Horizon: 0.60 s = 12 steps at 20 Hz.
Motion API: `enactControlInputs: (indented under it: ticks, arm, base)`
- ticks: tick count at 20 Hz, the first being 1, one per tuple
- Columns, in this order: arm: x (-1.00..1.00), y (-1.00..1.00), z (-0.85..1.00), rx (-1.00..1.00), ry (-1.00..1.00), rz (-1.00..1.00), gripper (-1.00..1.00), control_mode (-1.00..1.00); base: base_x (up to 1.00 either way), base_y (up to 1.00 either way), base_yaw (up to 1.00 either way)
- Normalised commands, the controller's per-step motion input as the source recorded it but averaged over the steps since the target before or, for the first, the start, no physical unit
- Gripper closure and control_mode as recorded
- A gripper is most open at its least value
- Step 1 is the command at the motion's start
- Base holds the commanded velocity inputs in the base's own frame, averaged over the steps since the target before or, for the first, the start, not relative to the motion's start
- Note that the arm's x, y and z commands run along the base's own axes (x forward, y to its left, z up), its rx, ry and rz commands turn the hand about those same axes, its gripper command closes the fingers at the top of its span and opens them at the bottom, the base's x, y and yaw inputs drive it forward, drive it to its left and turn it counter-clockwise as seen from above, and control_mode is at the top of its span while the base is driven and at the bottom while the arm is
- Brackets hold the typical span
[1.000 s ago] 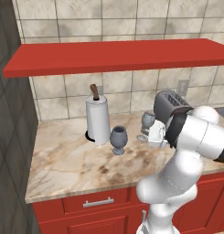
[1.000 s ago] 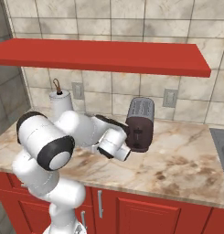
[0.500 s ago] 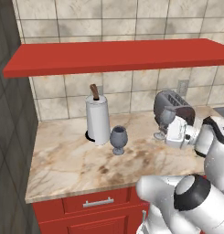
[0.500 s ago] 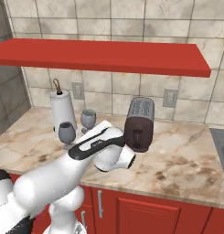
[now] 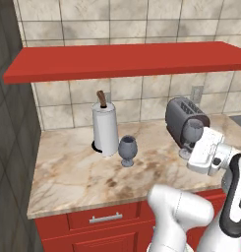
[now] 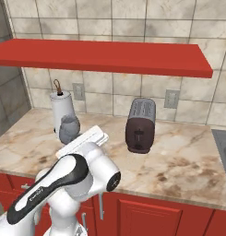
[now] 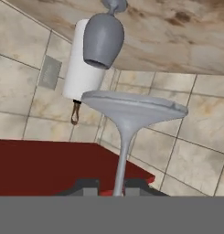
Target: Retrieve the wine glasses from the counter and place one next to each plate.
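Observation:
My gripper [image 7: 111,185] is shut on the thin stem of the paler wine glass [image 7: 131,109], whose flared end fills the middle of the upside-down hand view. In the left base view this glass [image 5: 193,130] hangs in front of the toaster, at the tip of my white hand [image 5: 206,153]. The darker wine glass [image 5: 127,150] stands upright on the marbled counter [image 5: 77,172], just right of the paper-towel roll [image 5: 105,129]. From the hand it appears as the smoky bowl [image 7: 102,39] against the roll. The plates are out of view.
A dark toaster [image 5: 183,118] [image 6: 141,124] stands at the back of the counter below the red shelf [image 5: 127,60]. In the right base view a grey glass [image 6: 68,129] sits before the roll, just past my hand; which glass it is I cannot tell. A sink edge [image 6: 223,143] lies far right.
The arm has swung round and carried the paler glass a little to the right in the left base view, where it was already near the toaster. The dark glass and roll have stayed put.

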Motion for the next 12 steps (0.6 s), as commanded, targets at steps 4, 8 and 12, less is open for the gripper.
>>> enactControlInputs:
  ticks: [4,8,12]
  arm:
    - [-0.74,0.01,0.59,-0.01,-0.21,-0.05,1.0,-1.0]
    - [-0.58,0.06,0.67,0.0,-0.2,-0.02,1.0,-1.0]
    - [-0.45,0.16,0.5,0.0,-0.17,-0.01,1.0,1.0]
  base:
    - [0.0,0.0,0.0]
    - [0.0,0.0,0.0]
    - [-0.15,0.1,-0.01]
